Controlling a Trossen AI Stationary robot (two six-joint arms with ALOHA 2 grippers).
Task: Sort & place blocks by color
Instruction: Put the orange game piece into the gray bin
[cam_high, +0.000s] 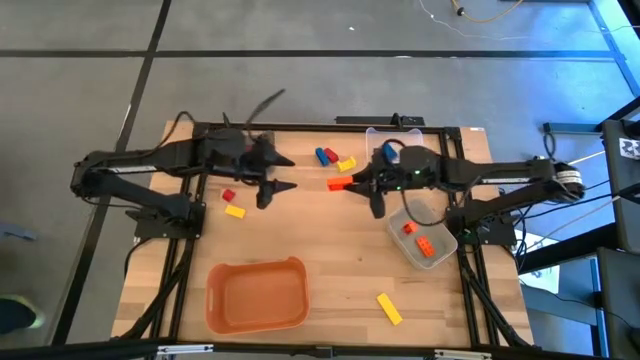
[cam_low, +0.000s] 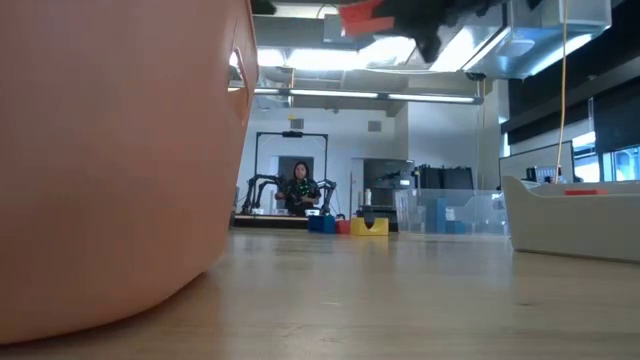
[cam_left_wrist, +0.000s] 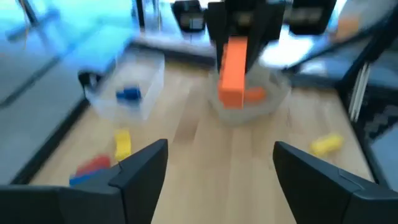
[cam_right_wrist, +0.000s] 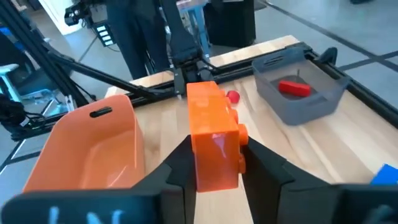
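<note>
Orange block (cam_right_wrist: 213, 144): studded rectangular brick, no legible markings, clamped upright in right gripper (cam_right_wrist: 214, 163) above table (cam_high: 330, 250) centre, toward far edge. Left gripper (cam_left_wrist: 214, 177): fingers spread, empty, facing it.

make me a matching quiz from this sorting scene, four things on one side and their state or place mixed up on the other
Things:
1. left tool
2. right tool
3. dark grey bin
4. yellow block

States or places:
a. has a red block lying in it
b. shut on an orange block, lifted off the table
c. open, gripping nothing
d. lies alone on the wood near the front edge, right of the orange bin

Pairs: 1-c, 2-b, 3-a, 4-d
</note>
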